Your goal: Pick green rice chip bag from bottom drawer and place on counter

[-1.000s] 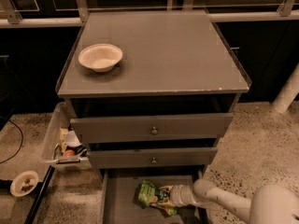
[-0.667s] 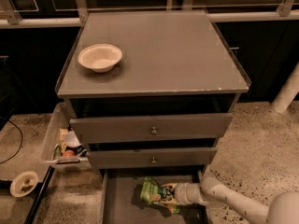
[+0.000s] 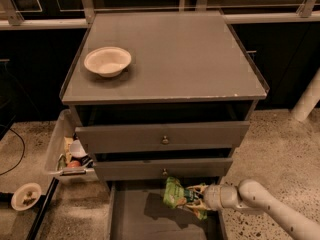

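Arm was stretched nearly level from the lower right, over the open bottom drawer [image 3: 142, 221]. Gripper [image 3: 194, 200] was pointed left, its fingers clamped on the green rice chip bag [image 3: 173, 192], which was held well above the drawer floor, well below the counter [image 3: 170, 59].

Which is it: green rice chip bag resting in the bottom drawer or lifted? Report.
Lifted: the gripper holds the green rice chip bag above the bottom drawer floor, its shadow below.

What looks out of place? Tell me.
A bowl sits on the floor left of the cabinet, an odd spot. Otherwise nothing: the gripper holds the chip bag over the bottom drawer.
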`<state>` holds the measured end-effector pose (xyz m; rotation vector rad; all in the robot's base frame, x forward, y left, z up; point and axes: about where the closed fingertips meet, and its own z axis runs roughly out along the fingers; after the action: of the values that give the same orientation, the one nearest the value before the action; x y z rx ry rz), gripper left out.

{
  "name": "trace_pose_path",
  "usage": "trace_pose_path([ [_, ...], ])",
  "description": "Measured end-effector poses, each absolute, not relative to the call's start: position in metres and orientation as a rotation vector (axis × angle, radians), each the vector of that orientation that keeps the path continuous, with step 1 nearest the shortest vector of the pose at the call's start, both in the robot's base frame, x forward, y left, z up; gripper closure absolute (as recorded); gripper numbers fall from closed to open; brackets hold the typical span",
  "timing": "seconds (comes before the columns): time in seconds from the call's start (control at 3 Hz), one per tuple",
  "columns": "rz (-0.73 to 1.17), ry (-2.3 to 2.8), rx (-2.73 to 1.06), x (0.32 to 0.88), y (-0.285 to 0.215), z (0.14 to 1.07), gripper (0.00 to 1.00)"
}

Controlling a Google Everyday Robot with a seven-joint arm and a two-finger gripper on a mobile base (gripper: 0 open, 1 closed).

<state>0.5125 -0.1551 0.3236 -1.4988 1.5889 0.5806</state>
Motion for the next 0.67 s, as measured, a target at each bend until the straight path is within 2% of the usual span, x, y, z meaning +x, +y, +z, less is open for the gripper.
trace_pose_path([
  [0.67,0.562,1.595,-1.529,0.5110,-0.1513,0.3280,1.00],
])
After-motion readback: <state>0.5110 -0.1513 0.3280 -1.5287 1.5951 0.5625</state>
